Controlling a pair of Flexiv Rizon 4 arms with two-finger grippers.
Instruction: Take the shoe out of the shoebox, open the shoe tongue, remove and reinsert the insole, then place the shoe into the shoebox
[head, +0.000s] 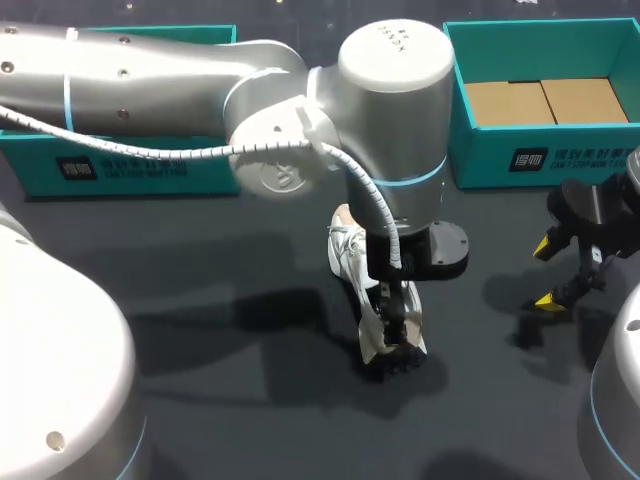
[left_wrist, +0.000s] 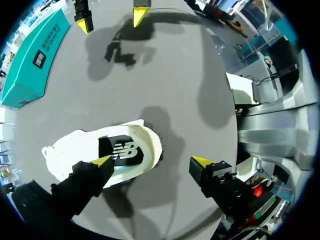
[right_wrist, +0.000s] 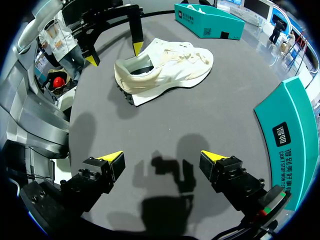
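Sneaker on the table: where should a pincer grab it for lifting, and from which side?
Probably the heel collar of the sneaker, from above: it stands upright on its sole, mouth facing up, so one finger can go inside and one behind the heel. The open left pincer hangs over that end.

— Any lettering in sight?
— Black characters and a square mark on the outer wall of the teal cardboard shoebox (right_wrist: 283, 142), just beside the right gripper (right_wrist: 161, 157).
— Anything else?
— A white two-letter maker's logo on the black insole (left_wrist: 125, 150) inside the white mesh shoe (left_wrist: 65, 150), next to one fingertip of the left gripper (left_wrist: 152, 161).
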